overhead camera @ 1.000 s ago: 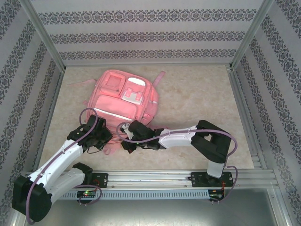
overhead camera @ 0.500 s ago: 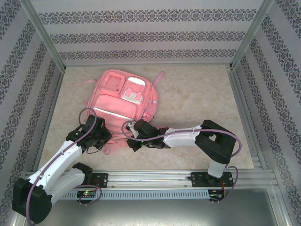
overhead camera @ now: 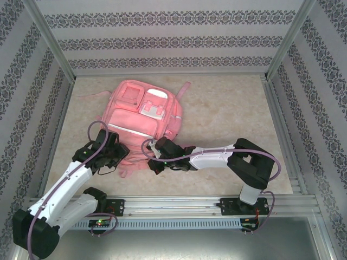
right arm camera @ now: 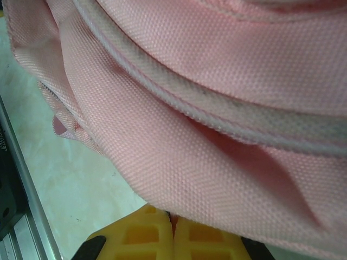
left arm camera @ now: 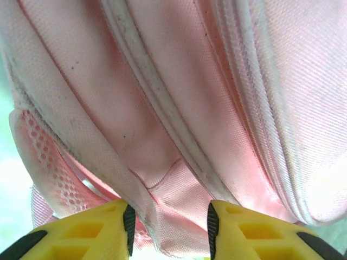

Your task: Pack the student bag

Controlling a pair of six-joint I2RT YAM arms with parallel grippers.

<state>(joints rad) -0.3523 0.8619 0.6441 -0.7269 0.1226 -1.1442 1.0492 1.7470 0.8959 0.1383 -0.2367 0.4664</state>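
1. Nearest, top view: a metal rail point(overhead camera: 179, 206) w/ both arm bases bolted on. Both arms are reached fwd to the near edge of the student bag point(overhead camera: 142, 116).
2. The left gripper point(left arm camera: 168, 225) is seen w/ yellow jaws parted. A fold of pink cloth lies in the gap and isn't pinched, so the grip is released.
3. The right gripper point(right arm camera: 173, 225) is clenched, jaws pressed together. A thin lip of pink cloth appears clamped at their seam, w/ creases drawn toward it.
4. The student bag is laid flat on the beige table point(overhead camera: 227, 119), left of centre, front pockets up. Pink straps point(overhead camera: 183, 89) are trailed at its far side.
5. Handling, as judged: soft woven cloth, prob. light & floppy, expected to sag & bunch. Not fragile, not slippery. A hold is best taken on the firmer piped seam by the near edge, one gripper each side, so the mouth can be spread.
6. Farthest: patterned walls point(overhead camera: 162, 32).
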